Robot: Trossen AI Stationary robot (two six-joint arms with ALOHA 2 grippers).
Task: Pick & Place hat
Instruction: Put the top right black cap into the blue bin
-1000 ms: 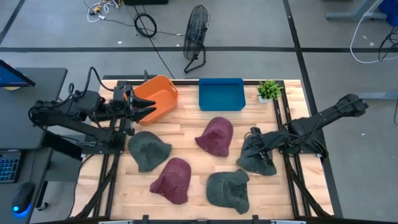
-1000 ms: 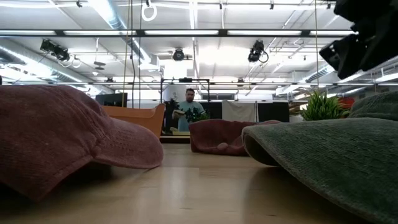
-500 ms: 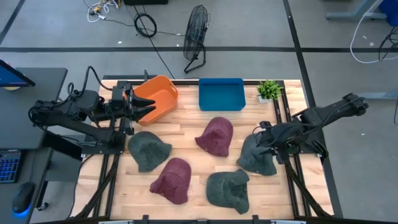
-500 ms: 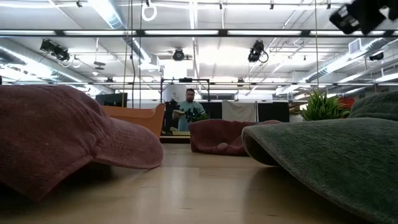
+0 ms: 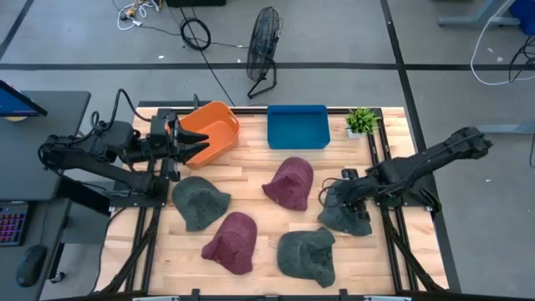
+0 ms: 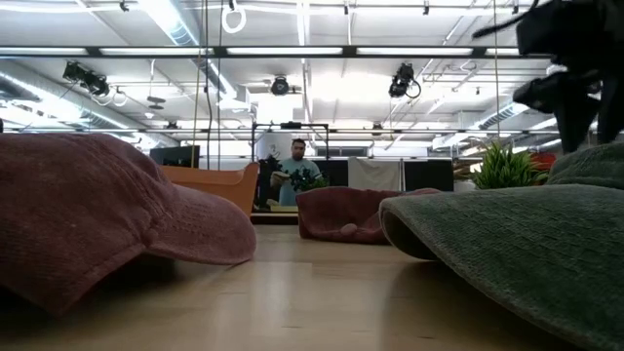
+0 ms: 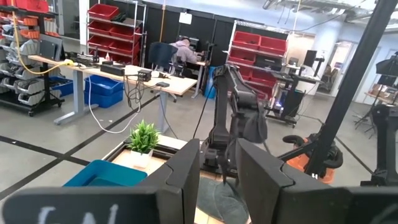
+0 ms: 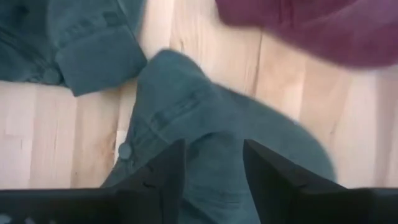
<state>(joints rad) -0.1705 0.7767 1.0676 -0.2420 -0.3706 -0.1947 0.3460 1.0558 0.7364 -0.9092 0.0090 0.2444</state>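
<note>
Wooden table (image 5: 259,180) holds 5 hats, orange bin (image 5: 211,130), blue tray (image 5: 297,127).

Robotics laboratory or workshop. Evidence: an open hall with a grey concrete floor (image 5: 334,33) marked by dark lines, shelving holding red storage bins (image 7: 258,46), desks strewn with cables (image 7: 109,65), a person seated at a workstation (image 7: 185,51), exposed ceiling ducts and lamps (image 6: 281,86), and a floor fan (image 5: 264,46).
</note>
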